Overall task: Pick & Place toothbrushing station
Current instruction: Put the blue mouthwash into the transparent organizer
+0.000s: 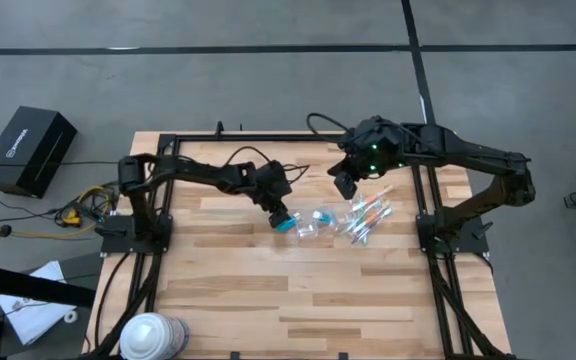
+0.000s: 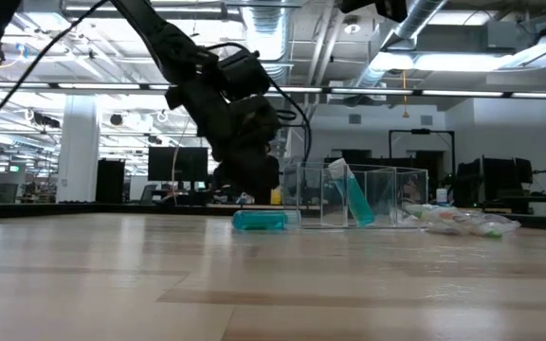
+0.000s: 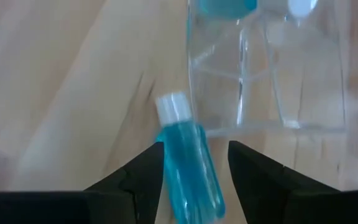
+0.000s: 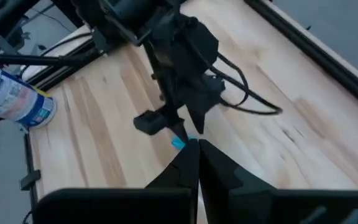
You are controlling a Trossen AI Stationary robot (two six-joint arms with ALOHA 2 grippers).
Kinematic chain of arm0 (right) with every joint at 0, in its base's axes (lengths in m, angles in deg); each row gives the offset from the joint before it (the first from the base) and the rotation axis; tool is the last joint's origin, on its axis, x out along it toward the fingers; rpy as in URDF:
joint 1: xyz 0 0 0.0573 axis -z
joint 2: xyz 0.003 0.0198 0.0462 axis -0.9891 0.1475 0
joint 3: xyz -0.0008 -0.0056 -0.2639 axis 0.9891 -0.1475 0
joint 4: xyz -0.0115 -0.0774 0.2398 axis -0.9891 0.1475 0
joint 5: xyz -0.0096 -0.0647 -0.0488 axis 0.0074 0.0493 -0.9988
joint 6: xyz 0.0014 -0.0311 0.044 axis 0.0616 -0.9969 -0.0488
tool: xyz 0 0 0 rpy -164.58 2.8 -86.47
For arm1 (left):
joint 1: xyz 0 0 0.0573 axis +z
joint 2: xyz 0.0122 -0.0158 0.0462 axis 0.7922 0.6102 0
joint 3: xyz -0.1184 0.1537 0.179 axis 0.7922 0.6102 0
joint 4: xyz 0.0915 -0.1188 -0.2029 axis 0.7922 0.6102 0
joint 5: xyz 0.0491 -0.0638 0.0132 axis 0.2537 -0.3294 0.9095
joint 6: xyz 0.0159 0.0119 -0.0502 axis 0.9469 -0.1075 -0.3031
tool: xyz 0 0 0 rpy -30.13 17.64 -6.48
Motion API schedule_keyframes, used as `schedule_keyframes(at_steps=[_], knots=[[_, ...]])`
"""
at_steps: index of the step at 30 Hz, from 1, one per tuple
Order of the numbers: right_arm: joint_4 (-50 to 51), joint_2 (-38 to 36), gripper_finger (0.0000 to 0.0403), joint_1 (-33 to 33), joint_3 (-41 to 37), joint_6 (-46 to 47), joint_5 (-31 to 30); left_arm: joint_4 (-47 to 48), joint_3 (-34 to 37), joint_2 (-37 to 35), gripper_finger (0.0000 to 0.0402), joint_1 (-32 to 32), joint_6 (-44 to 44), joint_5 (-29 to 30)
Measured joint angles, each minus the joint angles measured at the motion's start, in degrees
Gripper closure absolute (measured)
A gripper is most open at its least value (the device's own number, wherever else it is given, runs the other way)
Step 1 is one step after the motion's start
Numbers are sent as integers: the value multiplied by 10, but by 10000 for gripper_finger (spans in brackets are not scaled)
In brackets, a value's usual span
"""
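A short blue tube (image 3: 188, 171) with a white end (image 3: 173, 106) lies flat on the wooden table; it also shows in the high view (image 1: 286, 223) and the low view (image 2: 259, 220). My left gripper (image 3: 194, 174) is open, low over it, one finger on each side. Just beyond stands the see-through cup (image 1: 318, 222) (image 2: 358, 197), with a second blue tube (image 2: 354, 199) leaning inside. The pastel toothbrushes (image 1: 368, 213) (image 2: 463, 221) lie in a heap to its right. My right gripper (image 4: 197, 158) is shut and empty, raised behind the cup (image 1: 346, 183). My left gripper's fingers come from above, slanting down, and lie along the tube's blue body (image 3: 194, 186) near its closed end. One finger (image 3: 148, 177) stands right against the tube's side; whether it touches, I cannot tell. The tube lies on the table.
A big white-and-blue roll (image 1: 153, 335) stands at the table's near left corner; it also shows in the right wrist view (image 4: 14, 96). A black box (image 1: 30, 150) lies on the floor to the left. Bare wood (image 1: 318, 300) spreads toward the near edge.
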Motion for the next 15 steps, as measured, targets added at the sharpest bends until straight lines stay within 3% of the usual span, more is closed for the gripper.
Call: schedule_keyframes(at_steps=[15], knots=[[3,0,403,14,0,-15,13,28,0,39,226,-34,14,9]])
